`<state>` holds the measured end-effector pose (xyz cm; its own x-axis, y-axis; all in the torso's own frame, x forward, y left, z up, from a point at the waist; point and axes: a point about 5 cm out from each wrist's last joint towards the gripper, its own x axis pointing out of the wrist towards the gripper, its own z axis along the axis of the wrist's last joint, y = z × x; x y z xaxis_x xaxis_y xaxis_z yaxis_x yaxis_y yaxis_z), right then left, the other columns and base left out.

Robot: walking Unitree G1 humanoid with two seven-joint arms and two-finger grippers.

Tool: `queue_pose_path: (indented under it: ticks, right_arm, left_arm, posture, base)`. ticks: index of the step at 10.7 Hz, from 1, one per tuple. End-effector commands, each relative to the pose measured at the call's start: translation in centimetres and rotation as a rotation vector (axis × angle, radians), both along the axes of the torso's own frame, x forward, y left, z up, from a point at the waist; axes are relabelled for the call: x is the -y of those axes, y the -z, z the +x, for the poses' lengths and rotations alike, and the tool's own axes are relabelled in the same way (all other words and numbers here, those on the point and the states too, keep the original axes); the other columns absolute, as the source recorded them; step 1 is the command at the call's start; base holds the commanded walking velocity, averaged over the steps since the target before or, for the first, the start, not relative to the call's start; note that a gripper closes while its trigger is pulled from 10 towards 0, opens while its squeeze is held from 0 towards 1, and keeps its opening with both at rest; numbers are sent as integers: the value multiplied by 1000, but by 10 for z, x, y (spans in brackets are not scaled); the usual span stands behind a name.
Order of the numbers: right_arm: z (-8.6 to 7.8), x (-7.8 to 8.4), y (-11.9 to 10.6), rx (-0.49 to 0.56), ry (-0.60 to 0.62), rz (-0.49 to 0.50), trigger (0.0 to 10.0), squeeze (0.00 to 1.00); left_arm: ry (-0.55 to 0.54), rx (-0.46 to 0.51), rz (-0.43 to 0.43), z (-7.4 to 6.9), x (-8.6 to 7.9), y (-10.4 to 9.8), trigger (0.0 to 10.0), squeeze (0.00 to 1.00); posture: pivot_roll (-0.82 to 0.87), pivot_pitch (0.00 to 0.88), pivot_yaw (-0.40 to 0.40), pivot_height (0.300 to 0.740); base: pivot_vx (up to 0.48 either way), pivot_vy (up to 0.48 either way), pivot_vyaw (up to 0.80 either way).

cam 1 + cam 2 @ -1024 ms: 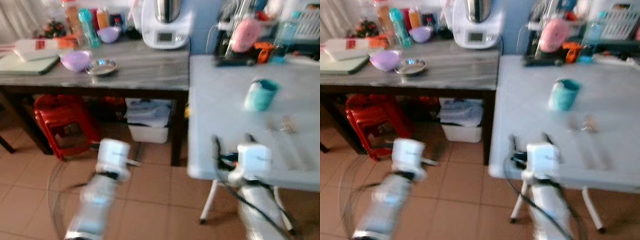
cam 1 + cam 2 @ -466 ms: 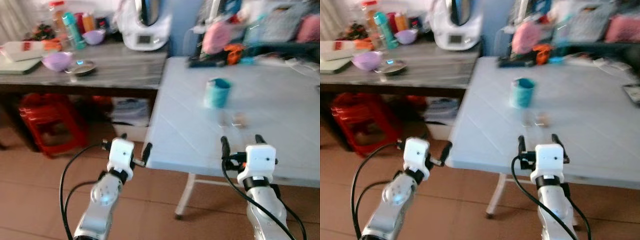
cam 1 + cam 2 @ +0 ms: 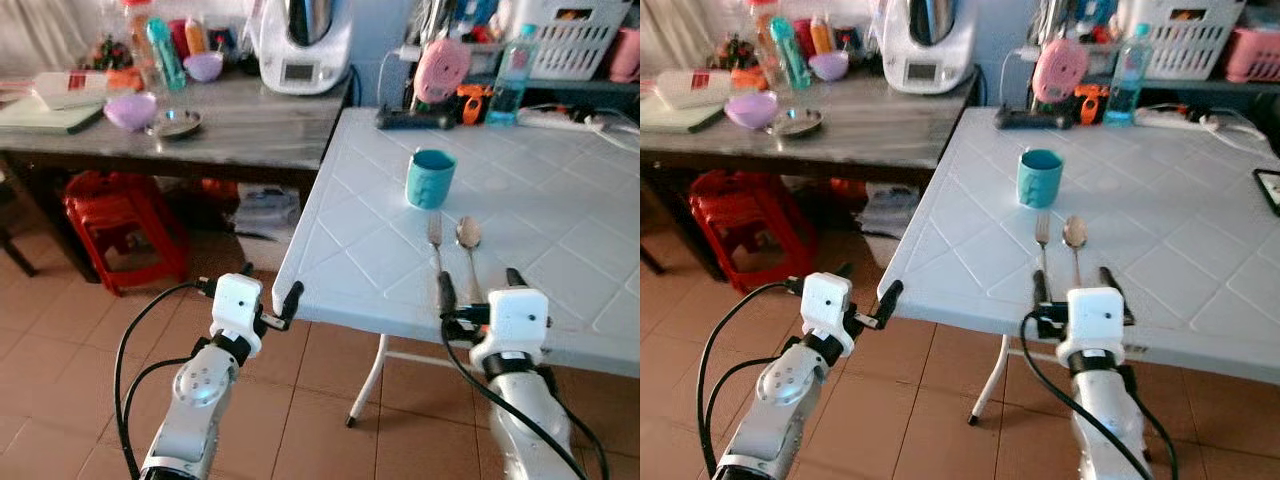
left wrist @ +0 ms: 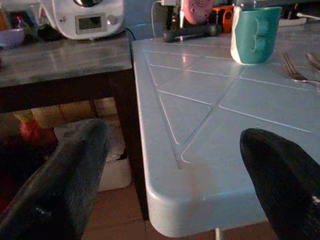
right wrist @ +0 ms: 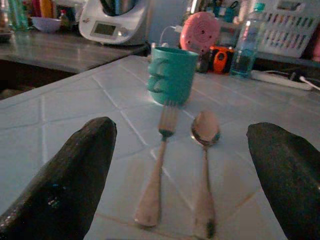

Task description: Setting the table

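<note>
Two grippers of ours are wide open and hold nothing, the left gripper (image 3: 268,303) at the white table's (image 3: 350,250) corner, the right gripper (image 3: 480,289) over the fork (image 3: 436,243) and spoon (image 3: 469,240) lying just below the teal cup (image 3: 430,178).

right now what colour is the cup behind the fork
Teal; the cup shows best in the right wrist view.

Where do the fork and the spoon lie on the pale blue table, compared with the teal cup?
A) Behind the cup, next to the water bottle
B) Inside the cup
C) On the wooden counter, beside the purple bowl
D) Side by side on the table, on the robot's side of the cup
D: the fork and the spoon lie flat, side by side, between the teal cup and the right tool, with the fork on the robot's left.
</note>
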<state>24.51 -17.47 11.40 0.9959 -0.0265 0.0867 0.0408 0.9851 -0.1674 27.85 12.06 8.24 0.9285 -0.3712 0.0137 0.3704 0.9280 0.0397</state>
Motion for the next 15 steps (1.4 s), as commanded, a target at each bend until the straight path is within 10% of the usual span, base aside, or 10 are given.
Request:
queue_pose_path:
  ticks: [1,15]
  right_arm:
    - [2,-4,-3,10,-13,11,10000,0]
    - [3,-5,-3,7,-24,-2,10000,0]
  left_arm:
    - [6,1,-1,-1,-3,-2,10000,0]
    - [63,-15,-34,-4,6,0,10000,0]
  posture:
    - [42,0,58,740]
    - [34,0,55,740]
  base:
    - [0,0,0]
    - [175,0,-192]
